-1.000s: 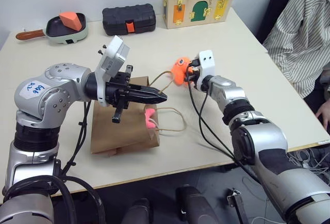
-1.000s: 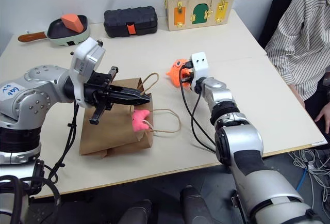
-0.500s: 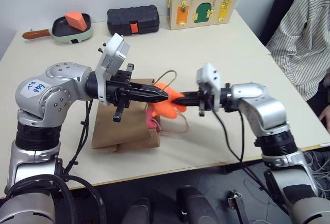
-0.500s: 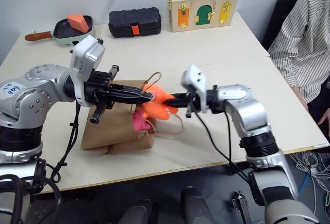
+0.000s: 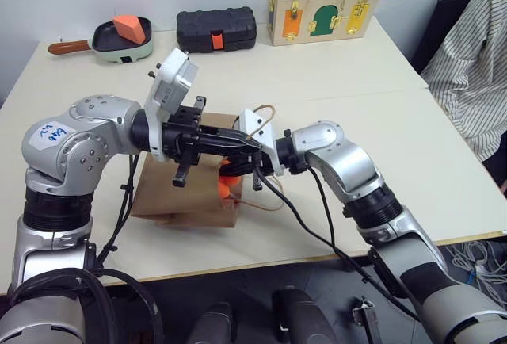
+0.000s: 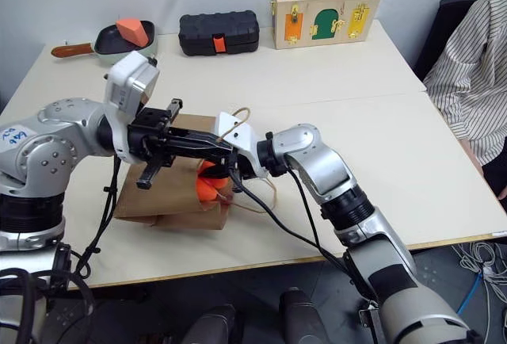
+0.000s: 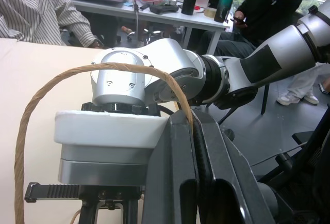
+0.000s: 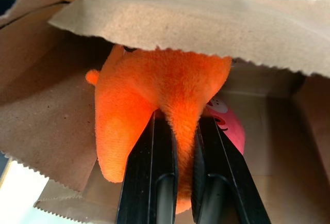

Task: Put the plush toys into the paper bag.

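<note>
The brown paper bag [image 5: 176, 198] lies on the table with its mouth toward my right arm. My left gripper [image 5: 250, 147] is shut on one cord handle [image 7: 103, 69] and holds the bag's upper lip raised. My right gripper [image 8: 183, 131] is shut on the orange plush toy [image 8: 165, 87], which sits just inside the bag's mouth under the raised paper edge [image 8: 206, 25]. From the head views the orange plush toy [image 5: 230, 186] shows at the opening. The pink plush toy [image 8: 228, 127] lies deeper inside the bag, behind the orange one.
A pan holding an orange wedge block [image 5: 120, 36], a black case [image 5: 215, 28] and a wooden lock box [image 5: 323, 9] line the table's far edge. A person in a striped shirt [image 5: 474, 66] sits at the right side. The second cord handle [image 5: 271, 201] lies loose on the table.
My right arm has swung toward me and left, carrying the orange plush toy from the table's middle into the bag's mouth. The left gripper kept its hold on the handle. The camera shifted slightly.
</note>
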Tool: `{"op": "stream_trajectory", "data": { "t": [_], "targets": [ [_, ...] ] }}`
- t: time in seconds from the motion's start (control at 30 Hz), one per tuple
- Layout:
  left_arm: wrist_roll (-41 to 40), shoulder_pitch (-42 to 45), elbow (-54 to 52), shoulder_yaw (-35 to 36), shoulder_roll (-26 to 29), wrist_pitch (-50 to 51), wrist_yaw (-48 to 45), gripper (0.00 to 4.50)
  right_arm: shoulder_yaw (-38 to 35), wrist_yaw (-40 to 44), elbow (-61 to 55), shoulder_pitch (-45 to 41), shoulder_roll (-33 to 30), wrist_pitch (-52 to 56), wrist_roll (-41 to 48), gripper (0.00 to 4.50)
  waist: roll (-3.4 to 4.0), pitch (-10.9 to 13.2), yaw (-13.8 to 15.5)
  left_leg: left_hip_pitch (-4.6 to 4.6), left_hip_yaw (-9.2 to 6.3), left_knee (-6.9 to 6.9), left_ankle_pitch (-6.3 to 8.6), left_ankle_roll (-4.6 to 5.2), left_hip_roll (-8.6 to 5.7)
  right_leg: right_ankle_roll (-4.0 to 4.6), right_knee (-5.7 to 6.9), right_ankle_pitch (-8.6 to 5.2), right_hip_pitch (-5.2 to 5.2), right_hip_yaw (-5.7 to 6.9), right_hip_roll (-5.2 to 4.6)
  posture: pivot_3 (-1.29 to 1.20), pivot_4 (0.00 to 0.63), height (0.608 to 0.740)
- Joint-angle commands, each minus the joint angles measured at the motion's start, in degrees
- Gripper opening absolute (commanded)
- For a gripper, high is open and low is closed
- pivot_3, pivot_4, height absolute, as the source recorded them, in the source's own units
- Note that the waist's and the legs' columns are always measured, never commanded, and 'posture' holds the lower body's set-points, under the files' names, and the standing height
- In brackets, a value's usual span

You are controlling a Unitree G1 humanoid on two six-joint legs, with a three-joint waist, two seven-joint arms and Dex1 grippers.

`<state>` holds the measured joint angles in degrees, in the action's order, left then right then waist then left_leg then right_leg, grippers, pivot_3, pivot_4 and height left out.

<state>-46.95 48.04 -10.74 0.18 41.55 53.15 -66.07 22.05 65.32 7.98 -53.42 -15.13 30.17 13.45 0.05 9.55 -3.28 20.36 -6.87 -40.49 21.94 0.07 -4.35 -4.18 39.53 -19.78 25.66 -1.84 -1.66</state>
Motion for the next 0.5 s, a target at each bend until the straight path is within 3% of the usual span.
{"op": "stream_trajectory", "data": {
  "t": [0.03,0.33,0.5],
  "targets": [
    [-0.8,0.0,-1.9,1.1,0.6,0.0,0.3,0.00,-0.8,-2.0,1.6,-2.4,4.9,3.3,2.0,0.01,0.00,0.0,-0.2,0.00,-0.01,0.00,0.00,0.00,0.00,0.00,0.00,0.00,0.00,0.01,0.00,0.00,0.150,0.740],
    [-0.9,-0.1,-2.0,1.3,0.6,0.1,0.9,0.00,6.9,-10.5,11.8,1.4,9.6,-7.4,-10.5,0.01,0.00,0.0,-1.2,-0.01,-0.01,0.00,0.00,0.00,0.00,0.00,0.07,0.00,0.01,0.03,-0.02,0.00,0.150,0.740],
    [-1.0,-0.7,-2.3,1.5,0.8,0.1,1.1,0.00,2.0,-11.1,9.6,1.6,10.5,-5.1,-7.3,1.65,0.00,0.0,-1.6,-0.02,-0.01,0.02,0.00,-0.01,0.00,0.00,0.06,0.00,0.01,0.03,0.00,0.00,0.150,0.740]
  ]
}}
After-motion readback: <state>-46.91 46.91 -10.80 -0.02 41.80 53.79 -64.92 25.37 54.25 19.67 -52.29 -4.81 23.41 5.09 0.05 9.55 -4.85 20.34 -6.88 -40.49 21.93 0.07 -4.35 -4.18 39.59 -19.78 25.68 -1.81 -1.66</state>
